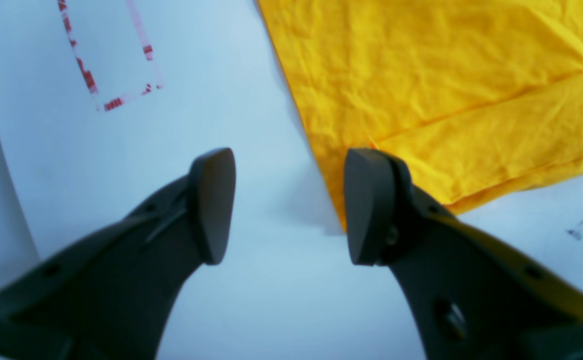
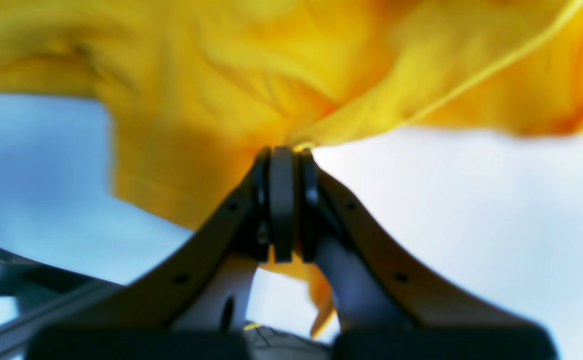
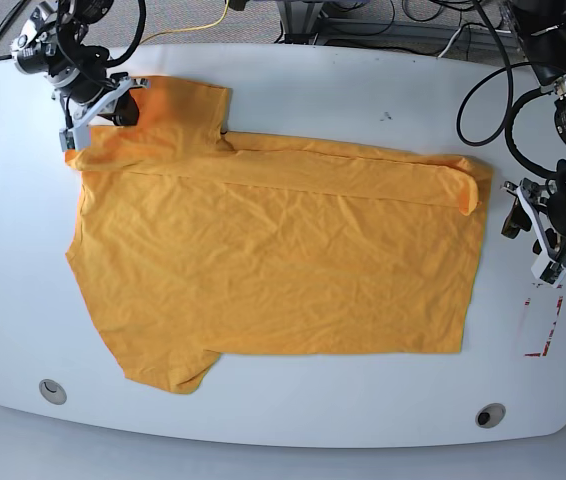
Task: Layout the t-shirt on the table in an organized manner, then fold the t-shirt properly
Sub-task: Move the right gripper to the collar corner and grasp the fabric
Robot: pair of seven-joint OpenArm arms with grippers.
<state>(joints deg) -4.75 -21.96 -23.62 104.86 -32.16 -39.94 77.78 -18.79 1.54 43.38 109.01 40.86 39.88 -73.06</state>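
Note:
The orange-yellow t-shirt [image 3: 273, 250] lies spread and wrinkled across the white table [image 3: 313, 90], with its far edge folded over into a narrow band. At the far left corner my right gripper [image 3: 123, 108] is shut on a bunch of the shirt's cloth. In the right wrist view the t-shirt [image 2: 221, 75] rises in folds from the pinched right gripper [image 2: 282, 155]. My left gripper [image 3: 528, 240] stands open just off the shirt's right edge. In the left wrist view the left gripper [image 1: 289, 205] holds nothing, and one fingertip [image 1: 366, 205] overlaps a corner of the t-shirt [image 1: 446, 75].
A red tape outline [image 3: 543, 325] marks the table at the right, also seen as the red tape outline [image 1: 106, 60] beyond the left gripper. Two grey grommets [image 3: 52, 390] [image 3: 490, 414] sit near the front edge. Cables and frame parts [image 3: 363, 20] run behind the table.

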